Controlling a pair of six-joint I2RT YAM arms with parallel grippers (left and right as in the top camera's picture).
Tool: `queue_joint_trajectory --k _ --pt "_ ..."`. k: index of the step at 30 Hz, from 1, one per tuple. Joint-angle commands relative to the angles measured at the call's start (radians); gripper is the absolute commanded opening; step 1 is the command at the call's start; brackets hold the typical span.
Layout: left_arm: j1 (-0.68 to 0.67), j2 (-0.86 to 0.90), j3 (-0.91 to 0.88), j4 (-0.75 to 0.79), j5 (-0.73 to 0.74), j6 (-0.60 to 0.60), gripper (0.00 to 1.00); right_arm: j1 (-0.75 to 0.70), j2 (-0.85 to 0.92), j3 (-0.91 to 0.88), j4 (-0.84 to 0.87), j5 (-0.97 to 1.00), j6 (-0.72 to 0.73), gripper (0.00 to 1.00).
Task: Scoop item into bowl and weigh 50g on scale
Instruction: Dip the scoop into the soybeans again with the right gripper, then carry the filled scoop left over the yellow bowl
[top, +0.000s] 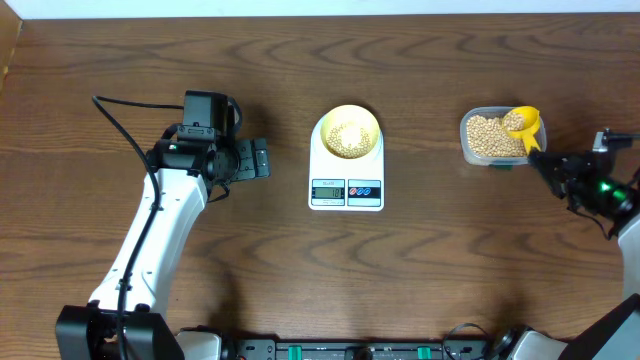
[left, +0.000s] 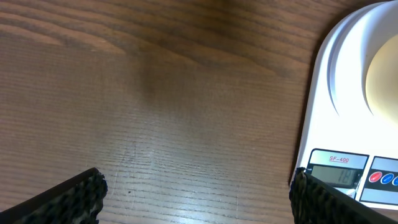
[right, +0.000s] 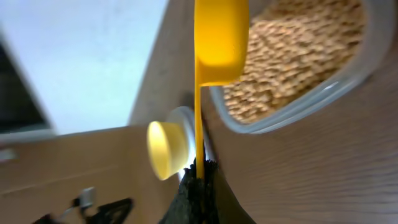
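The white scale (top: 345, 195) stands mid-table with the pale yellow bowl (top: 322, 125) on its platform, and a small heap of beans (top: 348, 137) lies in the bowl. More beans (top: 487, 137) fill a clear tub (top: 466, 143) to the right. My right gripper (top: 548, 166) is shut on the handle of a bright yellow scoop (top: 524, 124), whose cup is over the tub's far right corner. In the right wrist view the scoop (right: 221, 37) hangs beside the beans (right: 292, 56), with the bowl (right: 165, 149) far behind. My left gripper (top: 262, 160) is open and empty, just left of the scale (left: 323, 112).
Bare wood table lies between the left fingertips (left: 81, 193). The scale's grey display (left: 336, 175) shows a two-digit number. The table's far edge runs along the top of the overhead view, well behind the tub.
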Motion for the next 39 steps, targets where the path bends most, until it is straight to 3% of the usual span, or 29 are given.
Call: queue_joint_trajectory --k 1,8,14,27,34,39 --pt "0.002 -0.002 0.016 -0.001 -0.013 0.010 0.97 -0.014 -0.014 0.000 -0.010 -0.186 0.016 0.01" --pt "0.002 -0.002 0.016 -0.001 -0.013 0.010 0.97 0.023 -0.014 0.000 -0.014 -0.240 0.072 0.01" --pt "0.002 -0.002 0.016 -0.001 -0.013 0.010 0.97 0.151 -0.014 0.000 0.018 -0.238 0.116 0.01" --pt "0.002 -0.002 0.016 -0.001 -0.013 0.010 0.97 0.434 -0.013 0.000 0.404 -0.131 0.433 0.01" --pt "0.002 -0.002 0.016 -0.001 -0.013 0.010 0.97 0.572 -0.012 0.000 0.439 0.026 0.418 0.01" --pt "0.002 -0.002 0.016 -0.001 -0.013 0.010 0.97 0.670 -0.010 0.000 0.439 0.141 0.249 0.01"
